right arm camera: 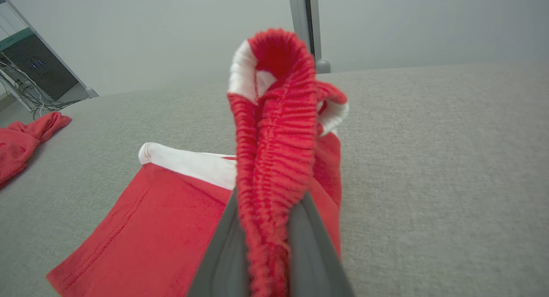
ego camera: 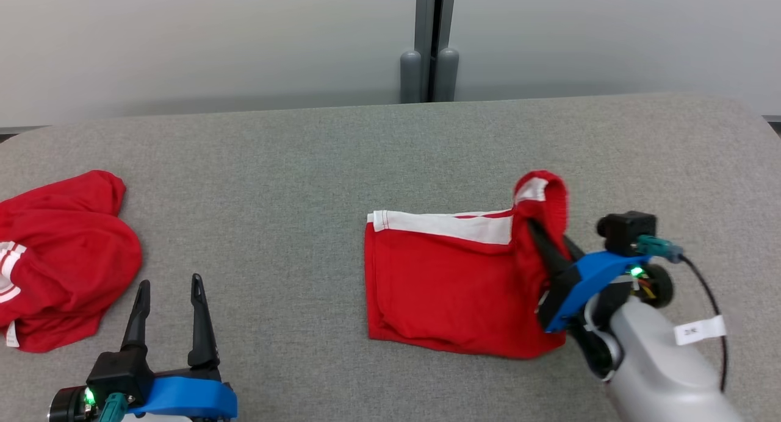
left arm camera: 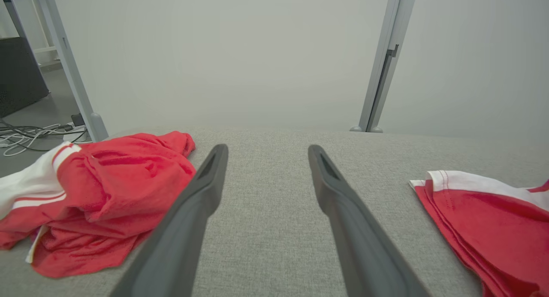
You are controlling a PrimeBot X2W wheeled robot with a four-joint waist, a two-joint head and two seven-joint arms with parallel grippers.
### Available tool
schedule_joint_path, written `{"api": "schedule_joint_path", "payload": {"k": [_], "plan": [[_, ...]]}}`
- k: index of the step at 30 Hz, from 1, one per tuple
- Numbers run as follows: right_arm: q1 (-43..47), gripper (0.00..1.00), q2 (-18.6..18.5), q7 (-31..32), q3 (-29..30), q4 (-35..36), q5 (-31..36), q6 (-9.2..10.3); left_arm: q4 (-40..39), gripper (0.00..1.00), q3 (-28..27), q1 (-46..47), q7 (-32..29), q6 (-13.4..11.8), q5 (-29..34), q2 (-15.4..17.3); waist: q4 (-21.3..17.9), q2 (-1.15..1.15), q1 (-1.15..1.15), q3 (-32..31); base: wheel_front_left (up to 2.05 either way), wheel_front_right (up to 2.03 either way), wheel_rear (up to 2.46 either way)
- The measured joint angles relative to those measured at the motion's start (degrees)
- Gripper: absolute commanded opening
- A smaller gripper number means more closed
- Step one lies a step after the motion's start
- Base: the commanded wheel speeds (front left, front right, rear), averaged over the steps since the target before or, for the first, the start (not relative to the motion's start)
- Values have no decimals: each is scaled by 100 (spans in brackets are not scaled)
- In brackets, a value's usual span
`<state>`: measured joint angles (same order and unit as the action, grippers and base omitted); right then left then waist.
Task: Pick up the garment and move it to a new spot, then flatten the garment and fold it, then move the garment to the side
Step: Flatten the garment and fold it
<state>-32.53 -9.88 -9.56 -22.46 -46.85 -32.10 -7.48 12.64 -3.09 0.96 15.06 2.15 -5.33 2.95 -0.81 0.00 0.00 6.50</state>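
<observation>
A red garment with a white side stripe lies folded on the grey table, right of centre. My right gripper is shut on its ribbed red waistband, lifting that corner into an upright loop while the rest stays flat. The folded garment's left part shows at the right of the left wrist view. My left gripper hovers open at the lower left, its fingers apart over bare table, nothing between them.
A second red garment with white stripes lies crumpled at the table's left edge, close to my left gripper; it shows again as a red heap. A pale wall and grey post stand behind the table. Cables lie on the floor.
</observation>
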Motion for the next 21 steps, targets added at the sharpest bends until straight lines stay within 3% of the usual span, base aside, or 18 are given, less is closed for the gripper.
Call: {"api": "schedule_joint_path", "payload": {"k": [8, 12, 19, 20, 21], "plan": [[-104, 0, 600, 172, -130, 27, 126, 0, 30, 100, 215, 50, 0, -34, -56, -4, 139, 0, 0, 46, 0, 0, 0], [-146, 0, 690, 226, -301, 14, 126, 0, 54, 100, 305, 127, 0, -44, -83, -1, 242, 0, 0, 114, 0, 0, 0], [-143, 0, 710, 235, -923, 75, -470, 0, 102, 100, 472, 202, 0, -68, -158, -3, 382, 0, 1, 212, 0, 0, 0], [-143, 18, 710, 213, -990, 44, -568, 0, 114, 100, 485, 220, 0, -67, -158, -3, 389, 0, 1, 221, 0, 0, 0], [-144, 51, 710, 158, -1058, -13, -589, 0, 123, 100, 490, 235, 0, -67, -158, -1, 388, 0, 1, 228, 0, 0, 0]]}}
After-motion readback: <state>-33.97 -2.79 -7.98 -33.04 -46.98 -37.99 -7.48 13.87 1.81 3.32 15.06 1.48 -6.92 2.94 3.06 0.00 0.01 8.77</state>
